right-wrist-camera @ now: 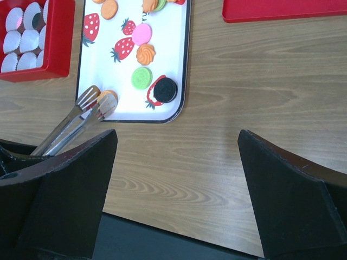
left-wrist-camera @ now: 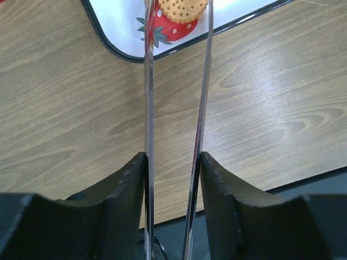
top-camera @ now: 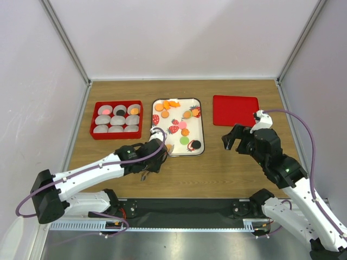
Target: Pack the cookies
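One cookie (left-wrist-camera: 184, 8) sits, seemingly pinched, between the tongs (right-wrist-camera: 73, 123).

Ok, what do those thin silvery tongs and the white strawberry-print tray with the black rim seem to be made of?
The thin silvery tongs are most likely polished metal: the slim strips are grey with bright glints and slotted tips. The white strawberry-print tray is smooth and glossy with a thin black rim, so coated metal or hard plastic; the look leaves that open.
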